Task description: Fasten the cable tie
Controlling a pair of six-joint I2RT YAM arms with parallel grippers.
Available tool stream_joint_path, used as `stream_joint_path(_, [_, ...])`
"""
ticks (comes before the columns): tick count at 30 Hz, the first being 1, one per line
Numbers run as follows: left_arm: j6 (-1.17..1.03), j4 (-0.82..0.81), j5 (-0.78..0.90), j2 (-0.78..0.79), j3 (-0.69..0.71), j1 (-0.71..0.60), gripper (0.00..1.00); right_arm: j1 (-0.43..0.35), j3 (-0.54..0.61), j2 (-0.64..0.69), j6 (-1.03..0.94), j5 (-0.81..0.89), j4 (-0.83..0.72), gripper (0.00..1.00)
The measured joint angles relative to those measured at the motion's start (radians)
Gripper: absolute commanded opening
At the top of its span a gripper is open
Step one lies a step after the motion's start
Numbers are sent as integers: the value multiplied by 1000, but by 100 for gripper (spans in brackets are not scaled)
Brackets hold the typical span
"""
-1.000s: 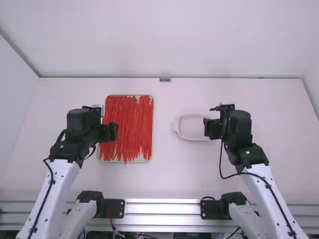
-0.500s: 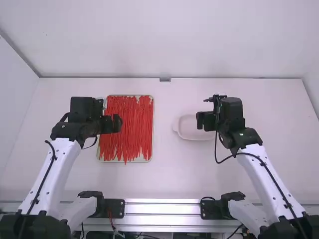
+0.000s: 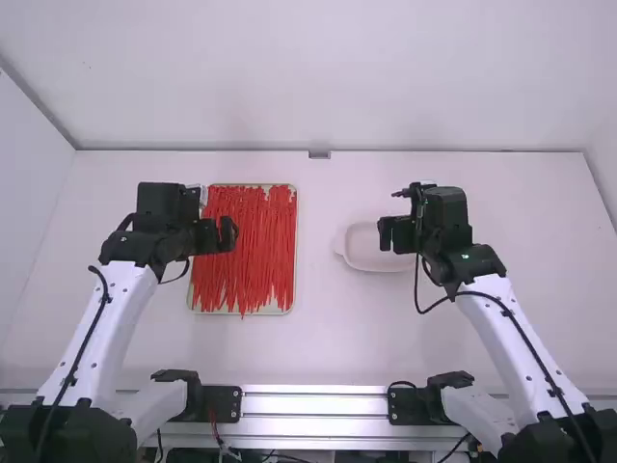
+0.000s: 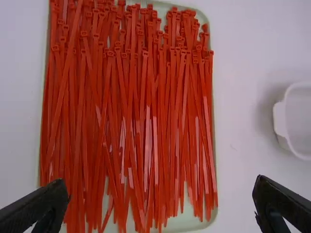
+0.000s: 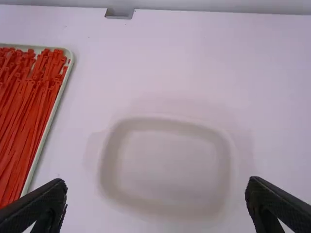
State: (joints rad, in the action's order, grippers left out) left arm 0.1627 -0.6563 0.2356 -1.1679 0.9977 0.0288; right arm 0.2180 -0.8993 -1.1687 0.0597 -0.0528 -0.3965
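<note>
Left gripper [image 3: 220, 234] hangs wide open and empty, with the heap of red cable ties [image 4: 129, 111] on their pale tray [image 4: 190, 222] directly beneath its spread fingers. Right gripper [image 3: 388, 234] is spread wide too, holding nothing, with the white dish [image 5: 167, 162] just below it.

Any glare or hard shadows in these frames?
Left wrist view: white glare streaks on the red cable ties mid-pile, soft shadow beside the white dish. Right wrist view: faint diffuse shadow around the dish, no glare. High view: even light, no hard shadows on the table.
</note>
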Motion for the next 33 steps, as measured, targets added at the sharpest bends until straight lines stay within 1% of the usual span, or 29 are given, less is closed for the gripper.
stream_joint_path(6, [-1, 48, 0, -19, 0, -8, 99, 0, 0, 0, -7, -1, -4, 98])
stream_joint_path(14, [-29, 161, 0, -141, 2, -8, 99, 0, 0, 0, -17, 2, -3, 98])
stream_joint_path(17, [-57, 172, 0, -183, 16, -8, 100, 0, 0, 0, -18, 2, -3, 98])
stream_joint_path(24, [-81, 55, -62, -312, 151, -8, 99, 0, 0, 0, -19, 0, -3, 98])
stream_joint_path(27, [-80, -9, -94, -386, 249, -8, 99, 0, 0, 0, -23, 0, -3, 98])
stream_joint_path(33, [-85, -46, -113, -495, 358, -8, 99, 0, 0, 0, -22, 1, -3, 98])
